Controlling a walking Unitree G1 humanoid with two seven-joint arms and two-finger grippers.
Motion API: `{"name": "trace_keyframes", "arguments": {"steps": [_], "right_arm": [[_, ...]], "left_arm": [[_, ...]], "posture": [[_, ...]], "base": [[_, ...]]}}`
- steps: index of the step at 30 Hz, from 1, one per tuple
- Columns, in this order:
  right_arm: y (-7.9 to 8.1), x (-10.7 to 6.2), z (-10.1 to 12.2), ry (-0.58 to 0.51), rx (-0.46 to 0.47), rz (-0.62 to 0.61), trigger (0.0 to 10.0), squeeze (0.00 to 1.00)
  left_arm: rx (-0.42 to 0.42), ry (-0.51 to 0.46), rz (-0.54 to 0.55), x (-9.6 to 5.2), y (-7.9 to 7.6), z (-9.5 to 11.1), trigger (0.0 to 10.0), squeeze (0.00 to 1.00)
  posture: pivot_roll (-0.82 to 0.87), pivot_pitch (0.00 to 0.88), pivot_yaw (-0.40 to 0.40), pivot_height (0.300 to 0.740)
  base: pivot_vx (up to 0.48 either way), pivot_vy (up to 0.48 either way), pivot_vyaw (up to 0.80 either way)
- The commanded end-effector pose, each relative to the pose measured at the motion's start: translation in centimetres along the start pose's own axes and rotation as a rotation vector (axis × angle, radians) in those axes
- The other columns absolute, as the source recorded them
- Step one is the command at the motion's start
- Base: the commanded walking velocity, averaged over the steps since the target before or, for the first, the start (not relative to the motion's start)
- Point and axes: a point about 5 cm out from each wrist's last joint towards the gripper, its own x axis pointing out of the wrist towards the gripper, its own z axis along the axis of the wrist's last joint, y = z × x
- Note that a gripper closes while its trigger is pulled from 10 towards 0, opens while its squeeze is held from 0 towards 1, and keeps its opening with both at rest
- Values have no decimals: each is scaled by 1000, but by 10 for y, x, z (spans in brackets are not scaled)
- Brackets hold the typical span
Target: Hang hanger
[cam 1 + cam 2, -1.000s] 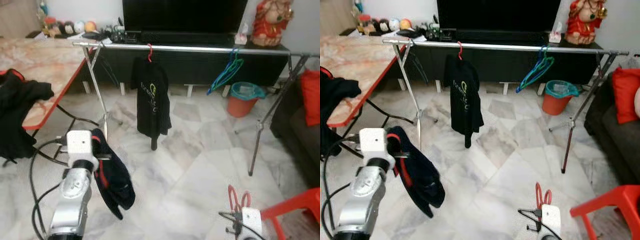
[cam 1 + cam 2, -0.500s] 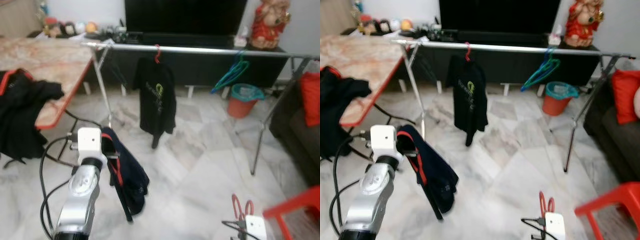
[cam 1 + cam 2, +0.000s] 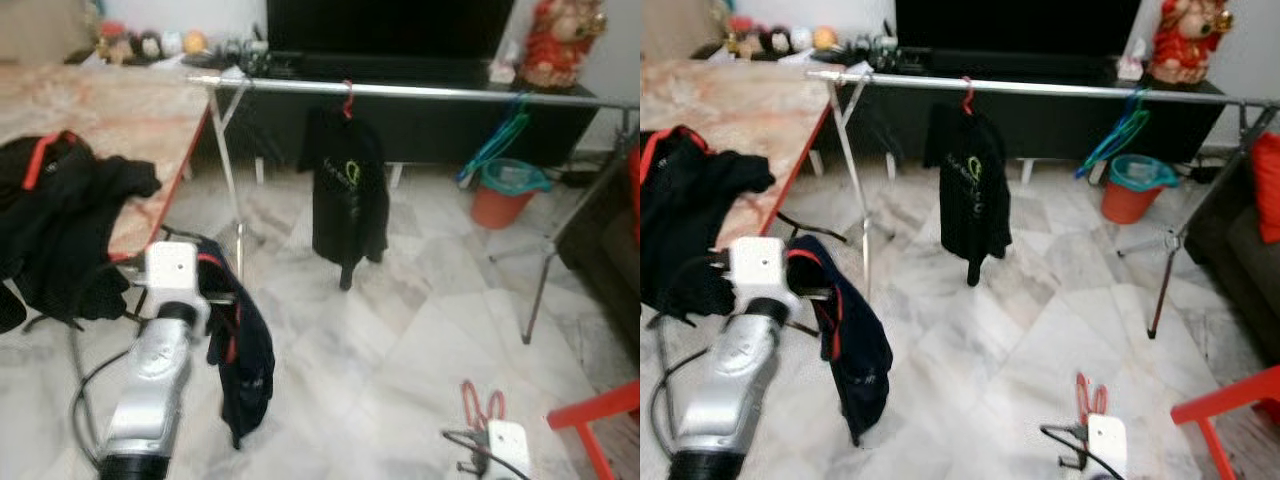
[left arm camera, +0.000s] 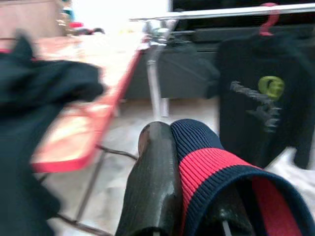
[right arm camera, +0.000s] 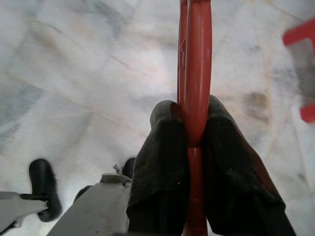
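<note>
- As the robot's head camera has swung left over the last second, the whole scene sits further right in the picture and more of the table point(image 3: 120, 130) on the left now shows; this is the camera moving, not the furniture.
- The clothes rail point(image 3: 450, 92) runs across the far side of the room, in front of a dark TV cabinet point(image 3: 420, 125).
- A black T-shirt point(image 3: 348, 195) hangs from the rail on a red hook; a bunch of blue and green hangers point(image 3: 497, 140) hangs further right.
- A heap of black clothes point(image 3: 60, 215) lies on the near edge of the table.
- The left claw point(image 4: 197, 162) is raised at the near left and closed on a dark navy garment point(image 3: 238, 345) with red trim. The garment droops straight down now, having hung more to the right a second ago.
- The right claw point(image 5: 194, 125) is low at the near right, its two fingers clamped shut on a red hanger point(image 3: 480, 400), whose tip pokes up above the wrist.
- An orange bin point(image 3: 508, 195) with a teal liner stands under the rail at the far right; a red stool point(image 3: 600, 420) edges in at the near right.
- Judging from this, the hanger is held but still well apart from the rail, so the hanging itself is not yet done; the robot seems to be turning and repositioning.
</note>
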Motion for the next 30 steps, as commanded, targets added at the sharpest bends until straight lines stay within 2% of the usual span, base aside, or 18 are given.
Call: {"name": "trace_keyframes", "arguments": {"steps": [1,4,14,30], "right_arm": [[-7,-1,-3,12,-11,-18,10000,0],[-8,-1,-2,7,-23,-16,10000,0],[-8,-1,0,7,-45,-5,10000,0],[-7,0,2,10,-40,1,10000,0]], "left_arm": [[10,-26,9,-1,1,7,10000,0],[19,-23,22,-3,6,6,10000,0],[22,-18,35,-5,8,5,10000,0],[18,-28,19,0,4,9,10000,0]], "posture": [[58,0,-48,740],[63,0,-51,740],[66,0,-59,740],[64,0,-60,740]], "base": [[0,251,0],[0,247,0],[0,249,762],[0,246,0]]}}
